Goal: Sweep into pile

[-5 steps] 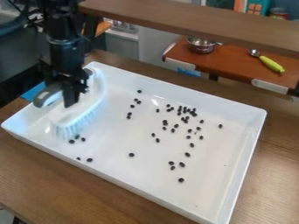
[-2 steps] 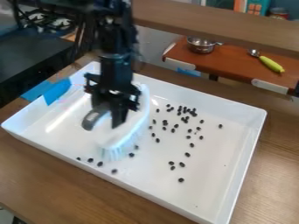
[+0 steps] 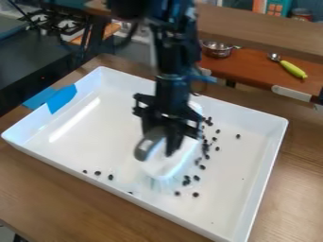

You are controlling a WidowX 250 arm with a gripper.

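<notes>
Inside tray (image 3: 82, 146), gripper (image 3: 159, 142) holding brush (image 3: 166, 167), dark bits (image 3: 196, 178)

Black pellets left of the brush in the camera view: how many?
4 pellets: three in a loose row just inside the near tray wall, one farther right, partly hidden by that wall. Others may be hidden behind it.

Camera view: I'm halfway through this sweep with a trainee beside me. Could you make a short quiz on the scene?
1. True or false: the jaws hold a brush over the white tray.
2. In the image, what is stuck to the tray's left wall?
A) A red label
B) Blue tape
C) A green cloth
3. Fill in: in the image, most of the visible dark pieces lie to the ____ of the brush.

Key: 1. True; 2. B; 3. right
</notes>
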